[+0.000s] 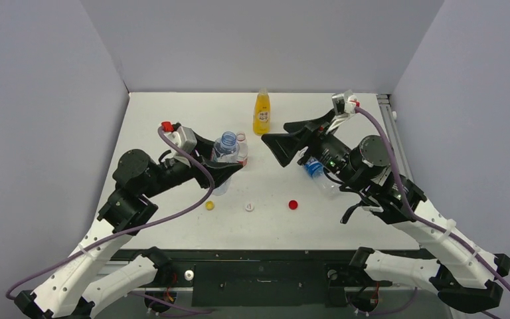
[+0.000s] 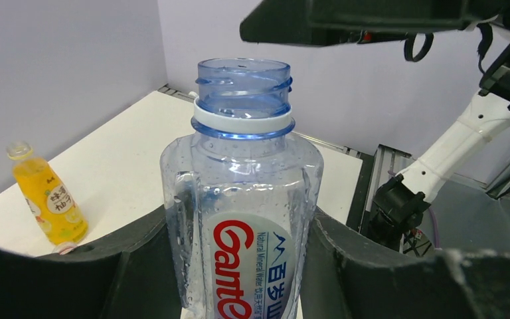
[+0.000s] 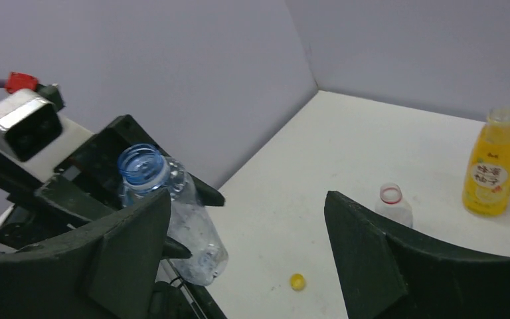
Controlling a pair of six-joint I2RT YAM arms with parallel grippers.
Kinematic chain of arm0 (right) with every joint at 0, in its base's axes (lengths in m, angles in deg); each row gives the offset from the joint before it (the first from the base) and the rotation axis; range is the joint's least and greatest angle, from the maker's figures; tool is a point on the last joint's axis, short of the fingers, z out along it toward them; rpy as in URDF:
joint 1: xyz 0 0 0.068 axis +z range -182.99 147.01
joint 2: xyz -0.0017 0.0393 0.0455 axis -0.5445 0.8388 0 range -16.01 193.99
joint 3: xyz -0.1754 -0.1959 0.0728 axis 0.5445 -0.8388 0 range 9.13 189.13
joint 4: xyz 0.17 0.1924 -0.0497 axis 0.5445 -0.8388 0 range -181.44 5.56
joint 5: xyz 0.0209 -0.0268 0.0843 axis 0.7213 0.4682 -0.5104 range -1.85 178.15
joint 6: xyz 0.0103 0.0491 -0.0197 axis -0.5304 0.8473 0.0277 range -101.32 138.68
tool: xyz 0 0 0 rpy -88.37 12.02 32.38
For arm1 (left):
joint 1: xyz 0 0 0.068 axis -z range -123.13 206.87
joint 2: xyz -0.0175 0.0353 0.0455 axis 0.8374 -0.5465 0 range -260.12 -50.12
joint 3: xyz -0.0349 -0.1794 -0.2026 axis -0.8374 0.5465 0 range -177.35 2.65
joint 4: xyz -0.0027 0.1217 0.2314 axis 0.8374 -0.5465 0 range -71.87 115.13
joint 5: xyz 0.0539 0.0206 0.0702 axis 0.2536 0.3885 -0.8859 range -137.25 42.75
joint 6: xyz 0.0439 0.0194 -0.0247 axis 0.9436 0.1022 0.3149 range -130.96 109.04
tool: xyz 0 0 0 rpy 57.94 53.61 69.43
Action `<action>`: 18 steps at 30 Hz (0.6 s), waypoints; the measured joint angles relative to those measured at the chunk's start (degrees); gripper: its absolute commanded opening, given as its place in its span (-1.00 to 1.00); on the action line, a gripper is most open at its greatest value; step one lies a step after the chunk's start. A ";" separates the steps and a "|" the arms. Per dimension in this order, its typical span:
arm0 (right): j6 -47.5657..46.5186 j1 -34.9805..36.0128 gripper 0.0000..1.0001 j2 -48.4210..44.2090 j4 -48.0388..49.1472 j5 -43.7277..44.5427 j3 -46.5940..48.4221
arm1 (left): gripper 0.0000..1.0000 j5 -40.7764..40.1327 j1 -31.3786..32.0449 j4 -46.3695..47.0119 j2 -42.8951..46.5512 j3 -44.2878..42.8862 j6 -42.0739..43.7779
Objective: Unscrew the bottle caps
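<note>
Nearest you, the yellow cap [image 1: 210, 205], white cap [image 1: 250, 207] and red cap [image 1: 293, 204] lie loose on the bench [image 1: 172, 119]. Under your right arm [image 1: 398, 193], which is nearer to it, a blue-label bottle [image 1: 322, 178] lies slanting and partly hidden. Your right tool [image 3: 247, 199] is spread and empty, with that bottle behind it. Your left tool [image 2: 239, 219] pinches an open bottle [image 2: 242, 100], upright.

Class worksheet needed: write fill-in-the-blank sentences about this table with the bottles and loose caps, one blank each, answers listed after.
1. The left gripper is shut on a clear bottle whose neck has ___ cap.
2. The right gripper holds nothing; its jaws stand ___.
3. The middle cap, between the yellow cap and the red cap, is ___.
4. The yellow juice bottle stands ___ near the back wall.
Missing words: no; open; white; upright.
</note>
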 measured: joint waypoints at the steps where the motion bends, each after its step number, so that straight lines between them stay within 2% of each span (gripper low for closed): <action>1: 0.00 0.39 0.61 0.02 0.20 -0.61 0.90 | -1.00 0.61 0.00 0.13 -0.20 0.00 -0.07; 6: -0.74 6.12 0.48 4.26 0.17 -2.45 7.34 | -1.00 3.96 0.00 0.37 -0.79 0.00 -0.39; 10: -2.21 9.66 0.27 9.22 0.02 -3.04 10.08 | -0.99 6.32 0.00 0.52 -1.29 0.00 -0.61; 14: -3.30 10.91 -0.07 12.17 -1.05 -3.10 10.23 | -0.98 8.44 0.00 0.55 -1.68 0.00 -0.83; 15: -3.41 11.15 -0.23 12.57 -1.03 -3.02 10.38 | -0.95 8.66 0.00 0.39 -1.68 0.00 -0.83; 16: -3.45 11.47 -0.40 13.14 -1.27 -3.15 11.17 | -0.83 8.63 -0.04 0.20 -1.75 0.09 -0.96; 17: -4.11 11.76 -0.49 13.55 -1.60 -2.64 11.80 | -0.71 8.81 -0.09 0.28 -1.88 0.11 -1.03; 18: -4.68 11.96 -0.70 13.73 -1.95 -2.67 12.26 | -0.41 8.72 -0.09 0.20 -1.88 0.11 -1.40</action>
